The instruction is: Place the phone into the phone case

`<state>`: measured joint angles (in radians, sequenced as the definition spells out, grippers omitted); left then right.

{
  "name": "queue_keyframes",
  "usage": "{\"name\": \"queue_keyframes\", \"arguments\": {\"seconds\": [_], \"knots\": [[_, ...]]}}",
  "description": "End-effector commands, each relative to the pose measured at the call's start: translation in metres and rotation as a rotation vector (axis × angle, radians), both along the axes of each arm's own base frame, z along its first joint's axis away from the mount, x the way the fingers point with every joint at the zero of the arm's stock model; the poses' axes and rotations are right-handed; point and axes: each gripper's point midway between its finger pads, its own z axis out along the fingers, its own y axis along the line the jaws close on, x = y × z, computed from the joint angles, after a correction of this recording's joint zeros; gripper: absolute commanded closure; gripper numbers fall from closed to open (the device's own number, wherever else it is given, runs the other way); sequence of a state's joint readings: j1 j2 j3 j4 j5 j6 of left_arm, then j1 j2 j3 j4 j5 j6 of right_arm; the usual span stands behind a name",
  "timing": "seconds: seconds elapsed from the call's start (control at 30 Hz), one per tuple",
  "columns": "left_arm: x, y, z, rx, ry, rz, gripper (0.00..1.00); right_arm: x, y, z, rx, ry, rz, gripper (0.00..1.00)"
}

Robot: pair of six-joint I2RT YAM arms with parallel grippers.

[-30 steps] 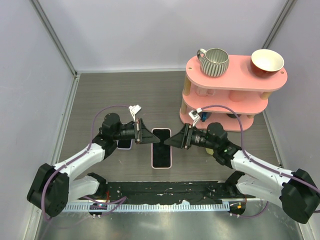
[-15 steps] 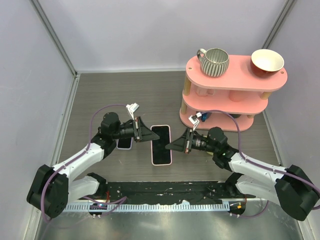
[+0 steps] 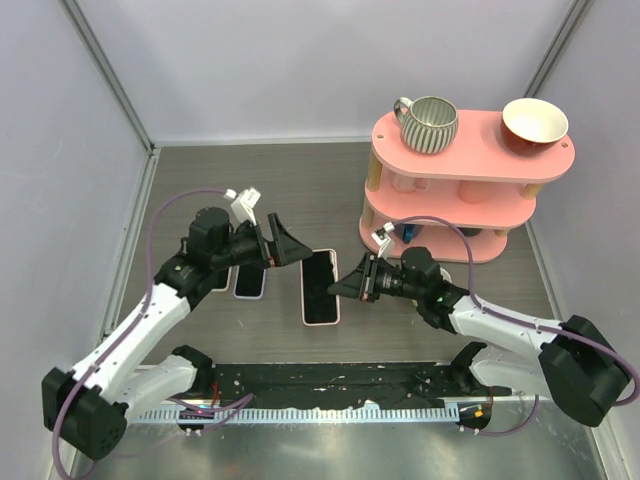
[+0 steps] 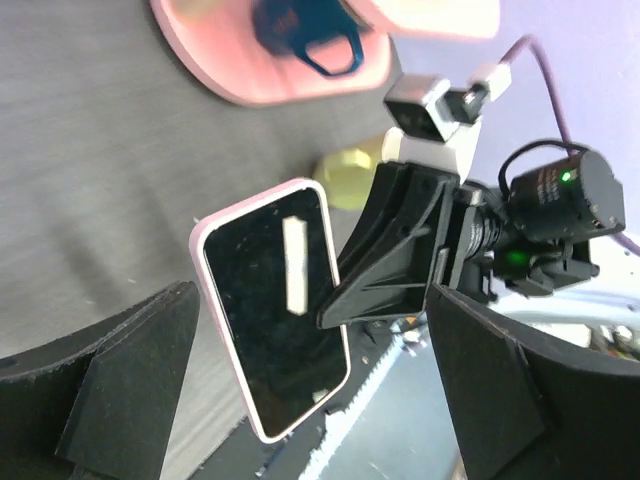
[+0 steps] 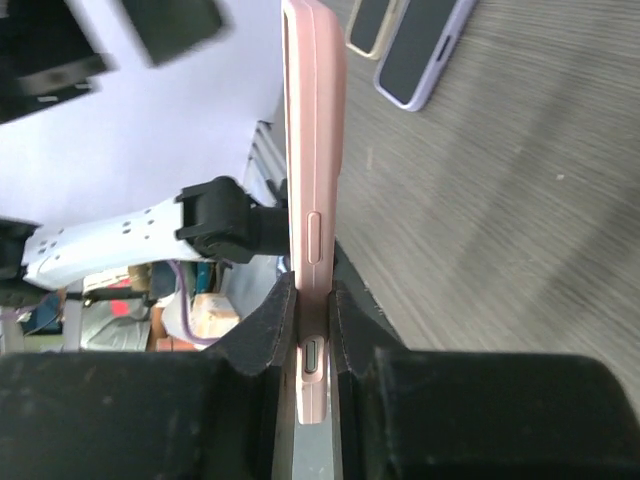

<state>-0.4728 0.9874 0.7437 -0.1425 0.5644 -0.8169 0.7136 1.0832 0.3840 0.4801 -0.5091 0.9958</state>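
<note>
The phone [image 3: 320, 288], at the centre of the frame, seems already seated in the case [image 5: 315, 150]; the right hand [image 3: 342, 288] clamps its edge, the left hand [image 3: 288, 250] stands open beside it, so probably only lowering and release are left.

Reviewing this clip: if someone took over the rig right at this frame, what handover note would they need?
Left gripper: open, holding nothing, hovering by the phone's far-left corner.
Right gripper: shut on the right long edge of the pink phone case.
Phone: screen up, held above mid-table, sitting inside the case with pink rim showing around it.
Done: phone appears inserted.
Left: check that every corner is seated, which these views cannot confirm, then lower it and release.
A lavender-cased phone lies to the left, untouched.
</note>
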Motion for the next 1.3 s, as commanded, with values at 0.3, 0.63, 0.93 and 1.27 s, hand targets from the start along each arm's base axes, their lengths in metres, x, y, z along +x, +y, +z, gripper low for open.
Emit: {"name": "queue_keyframes", "arguments": {"seconds": [0.3, 0.63, 0.93, 1.27], "knots": [[0.019, 0.121, 0.010, 0.472, -0.281, 0.468, 0.00, 0.071, 0.042, -0.007, -0.149, -0.008, -0.153, 0.99], [0.016, 0.127, 0.004, 0.504, -0.276, 0.471, 0.00, 0.105, 0.097, -0.040, -0.105, 0.117, -0.135, 0.99], [0.014, 0.130, 0.001, 0.520, -0.266, 0.475, 0.00, 0.110, 0.095, -0.093, -0.196, 0.192, -0.175, 0.89], [0.015, 0.129, -0.004, 0.534, -0.249, 0.467, 0.00, 0.111, 0.085, -0.112, -0.283, 0.232, -0.209, 0.54]]}}
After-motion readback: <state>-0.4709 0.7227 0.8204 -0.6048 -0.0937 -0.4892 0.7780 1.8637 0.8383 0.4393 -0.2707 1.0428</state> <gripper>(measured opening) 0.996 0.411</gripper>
